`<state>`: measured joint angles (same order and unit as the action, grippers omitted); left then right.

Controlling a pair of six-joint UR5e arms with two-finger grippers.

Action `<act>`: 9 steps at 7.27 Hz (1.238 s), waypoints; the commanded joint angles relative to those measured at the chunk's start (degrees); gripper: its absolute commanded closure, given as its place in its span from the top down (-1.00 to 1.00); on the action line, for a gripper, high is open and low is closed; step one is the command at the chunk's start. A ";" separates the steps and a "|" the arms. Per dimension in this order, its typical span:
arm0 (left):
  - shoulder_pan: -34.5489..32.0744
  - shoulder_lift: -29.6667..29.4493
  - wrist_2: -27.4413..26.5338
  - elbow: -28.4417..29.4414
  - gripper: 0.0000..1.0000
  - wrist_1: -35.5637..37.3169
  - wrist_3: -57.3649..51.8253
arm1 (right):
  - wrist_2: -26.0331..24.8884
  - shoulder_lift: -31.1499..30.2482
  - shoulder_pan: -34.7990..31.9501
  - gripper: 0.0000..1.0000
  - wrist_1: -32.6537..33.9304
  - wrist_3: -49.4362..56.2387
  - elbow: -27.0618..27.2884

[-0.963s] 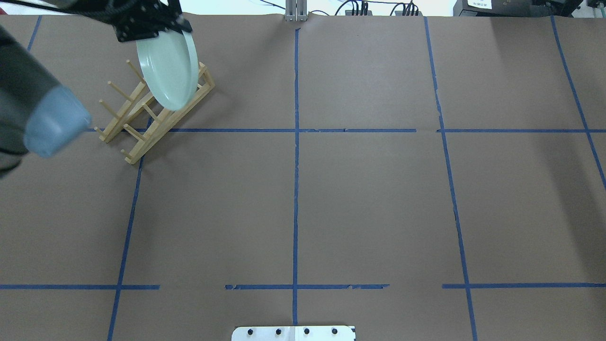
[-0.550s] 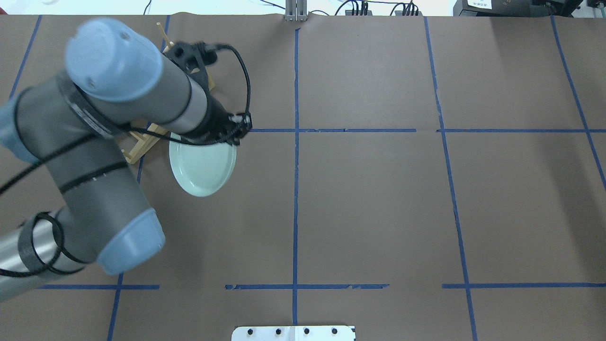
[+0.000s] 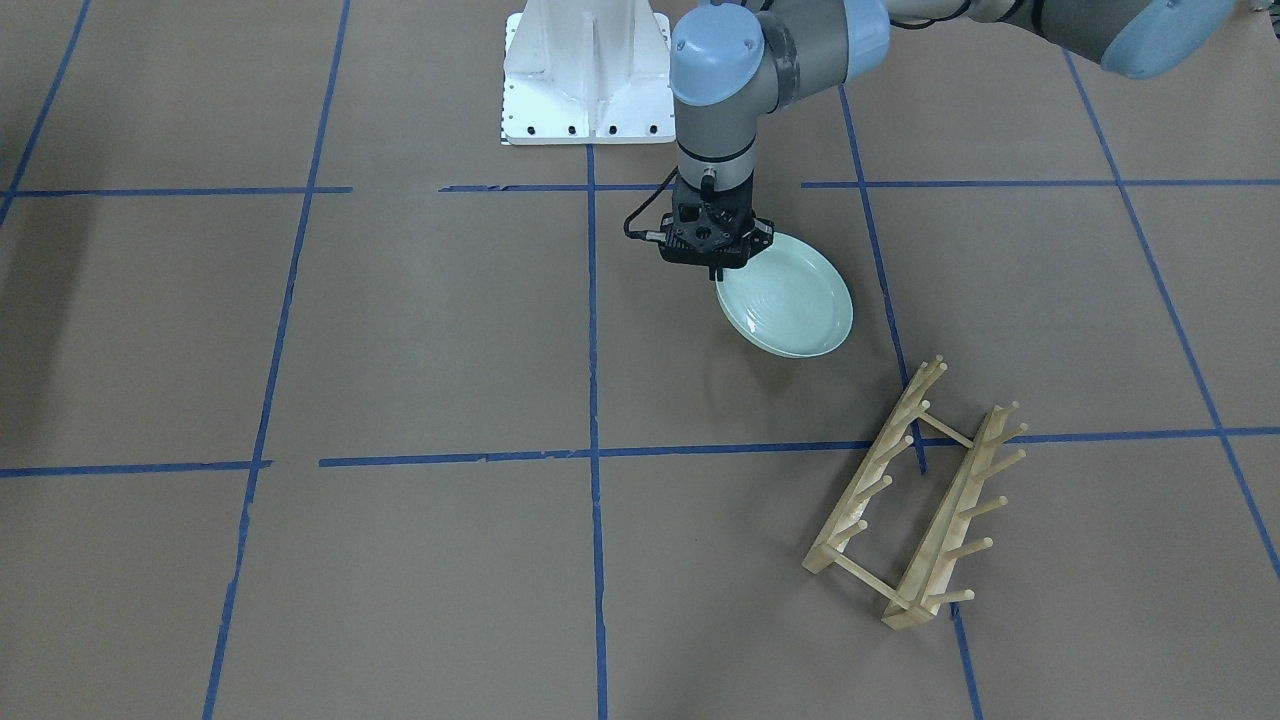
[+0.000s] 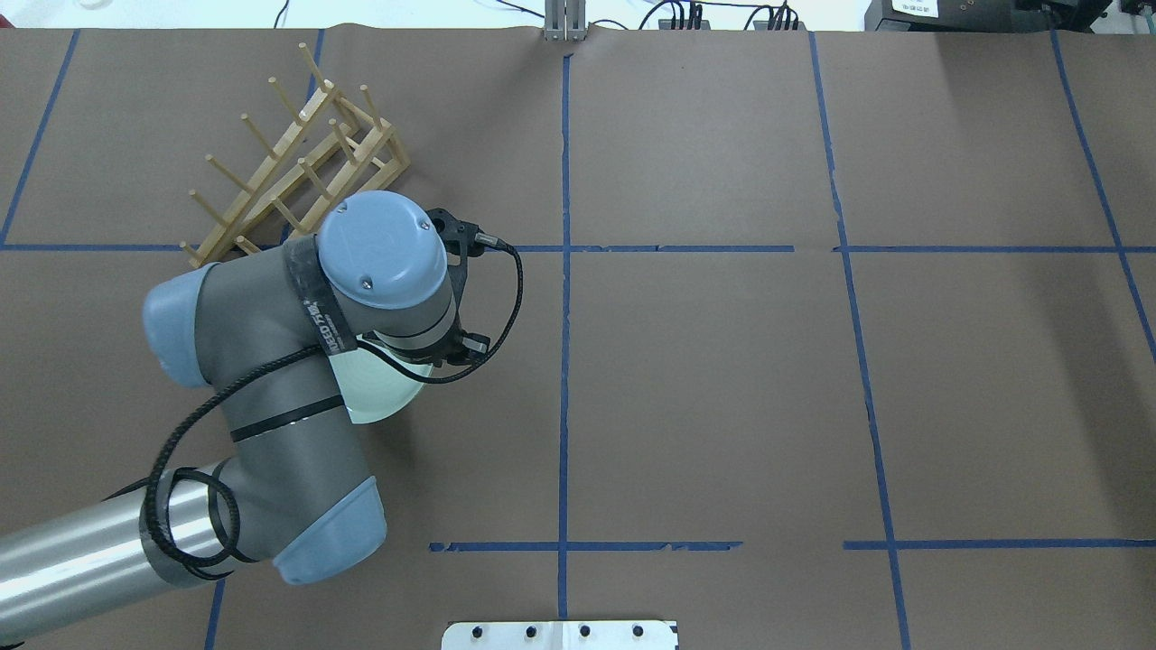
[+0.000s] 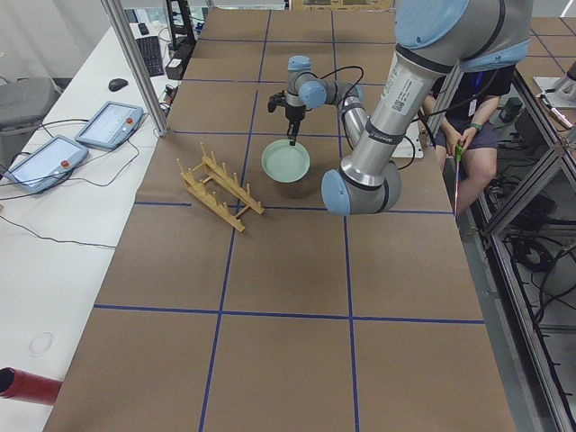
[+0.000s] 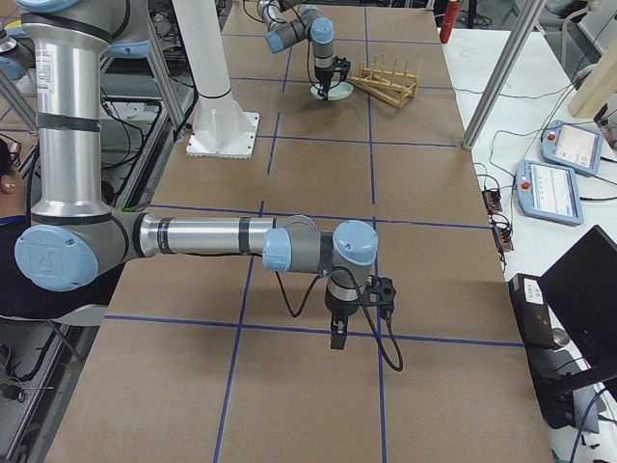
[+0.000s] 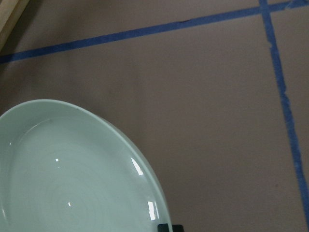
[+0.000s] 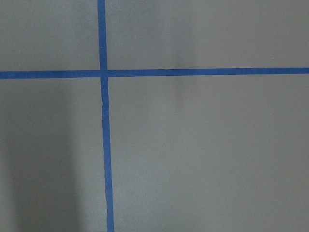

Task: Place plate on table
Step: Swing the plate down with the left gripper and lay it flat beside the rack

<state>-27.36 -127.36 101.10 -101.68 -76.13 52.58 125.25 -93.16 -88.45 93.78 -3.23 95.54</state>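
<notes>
**Left hand gripping plate near rack**

Right hand (image 6: 335, 338) is hanging over the table (image 3: 400, 330), well apart from the wooden rack (image 3: 915, 500); can't tell if its fingers are wide or narrow. Left hand (image 3: 716, 272) is pinching the plate (image 3: 790, 300) by its rim. Plate is facing up, near the rack on its robot side, low at the table; can't tell if it's touching.

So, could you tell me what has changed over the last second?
The left hand lowered the plate from high above the wooden rack, turned it from upright to nearly flat and carried it toward the robot, low over the table; contact is unclear. It still grips the rim. The rack has not moved.
</notes>
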 commanded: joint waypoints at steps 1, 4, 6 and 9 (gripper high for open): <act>3.88 0.36 -5.02 2.44 -1.00 0.11 -1.87 | 0.00 0.00 -0.06 1.00 0.09 -0.02 0.00; 4.16 1.06 -4.86 3.25 1.00 -0.07 -1.09 | 0.00 0.00 0.03 1.00 0.00 -0.02 0.00; 0.06 0.54 -4.16 -2.70 1.00 -0.15 -1.87 | 0.00 0.00 -0.06 1.00 0.00 -0.02 0.00; -18.27 0.71 8.36 -9.50 1.00 -1.30 -16.79 | 0.00 0.00 0.03 1.00 0.00 0.07 0.00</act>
<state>-37.15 -126.79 103.55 -109.52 -76.94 45.66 125.24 -93.16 -88.46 93.78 -3.24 95.54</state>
